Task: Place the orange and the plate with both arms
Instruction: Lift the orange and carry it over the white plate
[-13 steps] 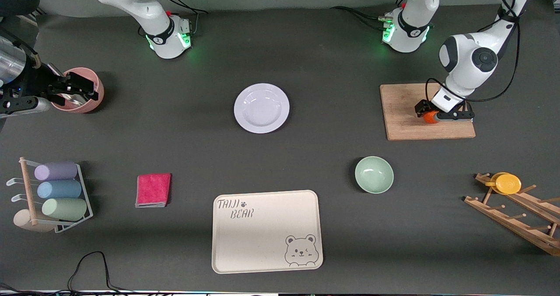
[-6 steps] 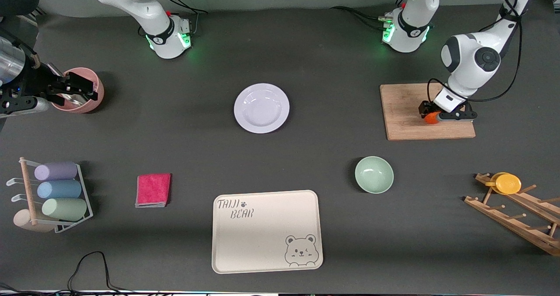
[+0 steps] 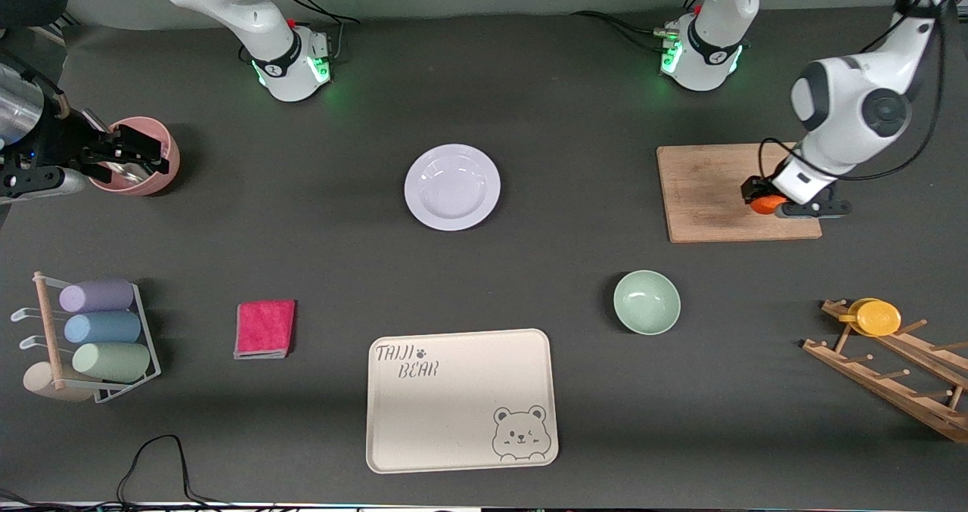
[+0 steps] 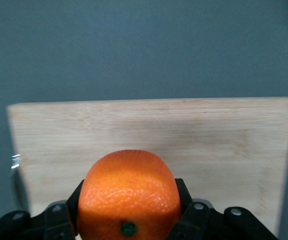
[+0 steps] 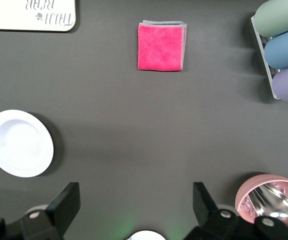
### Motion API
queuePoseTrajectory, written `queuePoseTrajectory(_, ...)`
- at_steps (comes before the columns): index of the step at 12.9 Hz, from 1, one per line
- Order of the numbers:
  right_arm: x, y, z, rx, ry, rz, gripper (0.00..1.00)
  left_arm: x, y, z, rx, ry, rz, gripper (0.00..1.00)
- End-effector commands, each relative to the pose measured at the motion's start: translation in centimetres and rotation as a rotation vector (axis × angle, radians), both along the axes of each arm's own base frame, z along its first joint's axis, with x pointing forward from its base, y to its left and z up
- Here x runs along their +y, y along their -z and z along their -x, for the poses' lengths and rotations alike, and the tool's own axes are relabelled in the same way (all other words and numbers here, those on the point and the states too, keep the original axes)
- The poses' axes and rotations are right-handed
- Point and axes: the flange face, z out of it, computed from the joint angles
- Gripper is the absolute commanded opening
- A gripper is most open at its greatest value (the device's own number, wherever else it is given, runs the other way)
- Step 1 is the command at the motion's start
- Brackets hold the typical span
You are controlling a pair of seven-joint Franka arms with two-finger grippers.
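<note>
I count one orange (image 3: pixel 762 204), one plate (image 3: pixel 452 187), one green bowl (image 3: pixel 646 302), one bear tray (image 3: pixel 461 399), one cutting board (image 3: pixel 711 193), one pink cloth (image 3: pixel 265 328), four rolled cups (image 3: pixel 102 328), one pink cup (image 3: pixel 155 156), and one yellow cup (image 3: pixel 876 318).

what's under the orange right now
The wooden board is below the orange, which the left gripper holds shut over the board's end. The fruit and fingers cover the spot directly beneath, so contact or clearance cannot be seen.
</note>
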Motion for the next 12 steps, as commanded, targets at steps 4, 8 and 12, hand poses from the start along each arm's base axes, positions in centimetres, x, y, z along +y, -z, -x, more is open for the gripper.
queuePoseTrajectory(4, -0.4, -0.1, 0.2, -0.007, -0.008, -0.014, 1.00, 0.1, -16.9, -3.3, 0.028, 0.000, -0.005, 0.54)
queuePoseTrajectory(8, -0.7, -0.1, 0.2, -0.010, -0.011, -0.034, 1.00, -9.2, -19.1, -3.0, -0.012, -0.091, -0.043, 0.54)
queuePoseTrajectory(12, -0.9, 0.2, 0.1, -0.004, -0.005, -0.044, 1.00, -28.4, -20.7, -1.0, -0.065, -0.207, -0.044, 0.54)
